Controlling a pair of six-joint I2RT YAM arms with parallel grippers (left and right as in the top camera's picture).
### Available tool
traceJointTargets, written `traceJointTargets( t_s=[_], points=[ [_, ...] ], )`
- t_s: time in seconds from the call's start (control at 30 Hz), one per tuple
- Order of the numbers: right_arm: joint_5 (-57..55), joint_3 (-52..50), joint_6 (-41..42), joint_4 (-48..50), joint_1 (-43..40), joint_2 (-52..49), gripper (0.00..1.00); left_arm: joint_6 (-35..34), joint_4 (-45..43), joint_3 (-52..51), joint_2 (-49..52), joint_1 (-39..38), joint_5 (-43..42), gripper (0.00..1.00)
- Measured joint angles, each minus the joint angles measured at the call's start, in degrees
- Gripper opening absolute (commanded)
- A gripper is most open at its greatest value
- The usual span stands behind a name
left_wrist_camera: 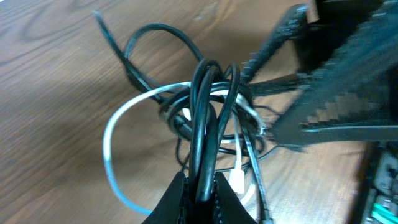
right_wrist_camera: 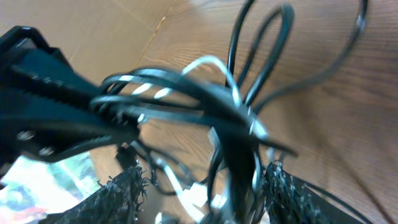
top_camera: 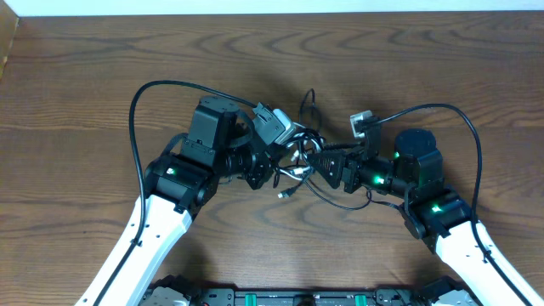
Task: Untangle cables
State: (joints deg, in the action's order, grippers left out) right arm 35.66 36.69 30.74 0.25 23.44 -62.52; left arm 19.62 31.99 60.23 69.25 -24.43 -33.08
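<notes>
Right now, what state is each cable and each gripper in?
black cables: tangled in overlapping loops, pinched at one spot.
white cable: threaded through that tangle, one loop sticking out.
left gripper: shut on the black cables.
right gripper: open, fingers either side of the tangle.

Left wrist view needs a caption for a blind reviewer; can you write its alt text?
The left gripper is shut on a knot of black cables over a wooden table, a white cable looping out beside it. The right gripper, blurred, reaches into the knot with jaws apart.
</notes>
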Motion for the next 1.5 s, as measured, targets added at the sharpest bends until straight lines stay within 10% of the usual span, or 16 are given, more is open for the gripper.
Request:
traceJointTargets(
  t_s=[0.3, 0.57, 1.03, 1.13, 1.5],
  points=[
    [-3.17, 0.0, -1.29, -0.31, 0.0, 0.0, 0.56, -0.13, -0.07, 0.0, 0.0, 0.0, -3.13, 0.08],
    [-2.43, 0.0, -1.88, -0.09, 0.0, 0.0, 0.01, -0.13, -0.96, 0.0, 0.0, 0.0, -3.78, 0.08],
    [0.81, 0.0, -2.12, 0.48, -0.31, 0.0, 0.01, -0.13, -1.81, 0.0, 0.0, 0.07, -3.76, 0.08],
    [0.96, 0.0, -2.12, 0.81, -0.31, 0.0, 0.01, 0.07, -1.75, 0.0, -0.02, 0.04, -2.56, 0.26],
    [2.93, 0.0, 0.37, 3.1, -1.79, 0.0, 0.01, -0.31, 3.21, 0.0, 0.0, 0.0, 7.61, 0.41]
  ],
)
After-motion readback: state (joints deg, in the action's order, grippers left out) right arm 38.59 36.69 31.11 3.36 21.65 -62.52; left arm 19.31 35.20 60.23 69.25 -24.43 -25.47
